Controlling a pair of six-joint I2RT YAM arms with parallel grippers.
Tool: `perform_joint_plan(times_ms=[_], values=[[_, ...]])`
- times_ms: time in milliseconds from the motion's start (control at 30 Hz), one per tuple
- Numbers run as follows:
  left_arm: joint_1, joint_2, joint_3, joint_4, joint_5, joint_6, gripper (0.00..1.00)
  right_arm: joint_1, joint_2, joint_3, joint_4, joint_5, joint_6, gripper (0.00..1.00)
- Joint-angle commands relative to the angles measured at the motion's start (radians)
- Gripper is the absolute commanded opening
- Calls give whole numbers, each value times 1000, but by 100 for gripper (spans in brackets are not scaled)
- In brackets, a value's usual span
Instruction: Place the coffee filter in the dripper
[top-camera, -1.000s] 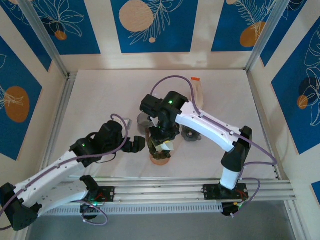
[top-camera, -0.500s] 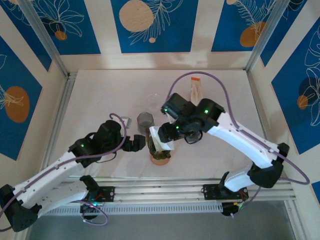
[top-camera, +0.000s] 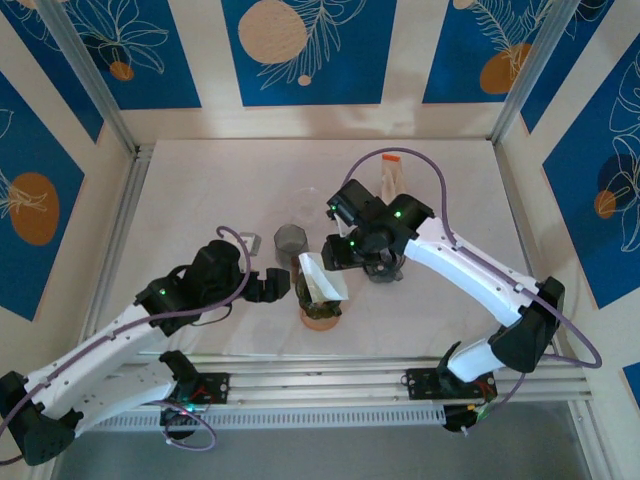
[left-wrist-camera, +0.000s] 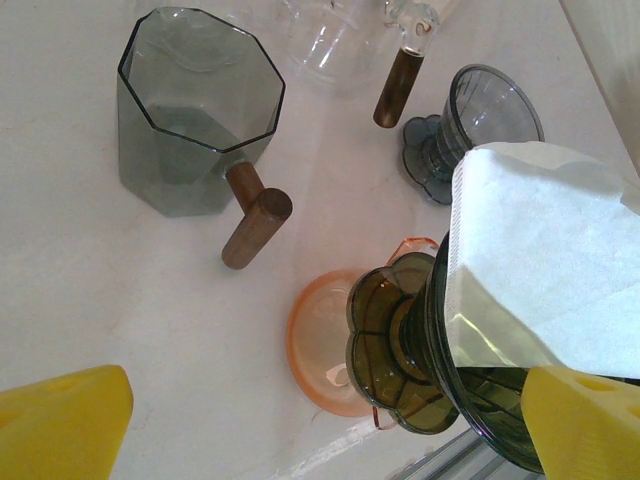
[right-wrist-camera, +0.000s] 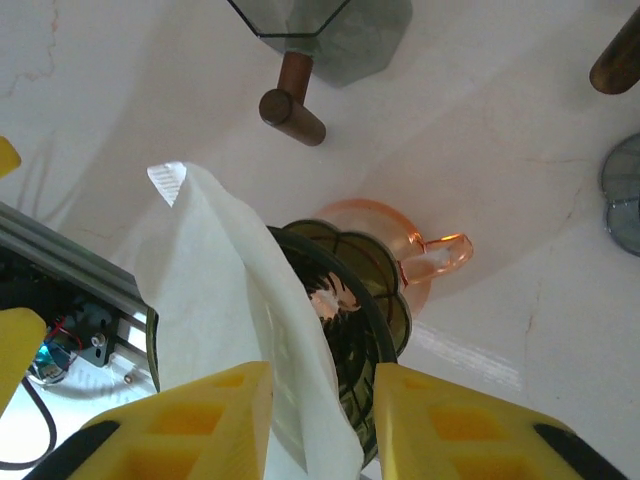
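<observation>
- Coffee filter (top-camera: 322, 279): a white paper cone, judged very light, soft and easily creased. It will spring back and can slip out of the cup if nudged. The best hold is a light pinch on the upper edge or seam, with the tip left free to drop into the cup.
- Position of filter: it stands tilted in the mouth of the dripper (top-camera: 320, 308), near the middle of the table (top-camera: 200, 190). Much of the paper rises above the rim, so I judge it not fully seated.
- Dripper: dark ribbed glass on an orange glass base (left-wrist-camera: 318, 345). It is judged fragile and liable to tip if pushed sideways.
- Right gripper (right-wrist-camera: 320, 412): the fingers are partly closed, with the filter's upper part between them and lying against one inner face. A gap shows beside the paper, so I cannot tell whether the paper is clamped.
- Left gripper (left-wrist-camera: 320, 405): the fingers are spread to their widest, just left of the dripper, and hold nothing. One finger sits close to the dripper's rim, and I cannot confirm contact.
- Nearby: a grey glass mug (top-camera: 290, 240) stands just beyond the dripper.
</observation>
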Motion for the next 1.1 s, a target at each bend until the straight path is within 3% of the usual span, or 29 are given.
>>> perform_joint_plan(times_ms=[0, 333, 533, 700, 1067], values=[[16, -16, 23, -20, -14, -7, 100, 2, 9, -11, 5, -40, -15, 28], [17, -19, 33, -20, -8, -9, 100, 39, 9, -18, 0, -26, -19, 15], [17, -17, 50, -17, 13, -12, 100, 106, 34, 28, -70, 127, -42, 0], [23, -7, 68, -3, 50, -21, 100, 172, 67, 48, -125, 278, -54, 0], [31, 74, 54, 67, 129, -25, 100, 270, 152, 106, -191, 432, -62, 0]])
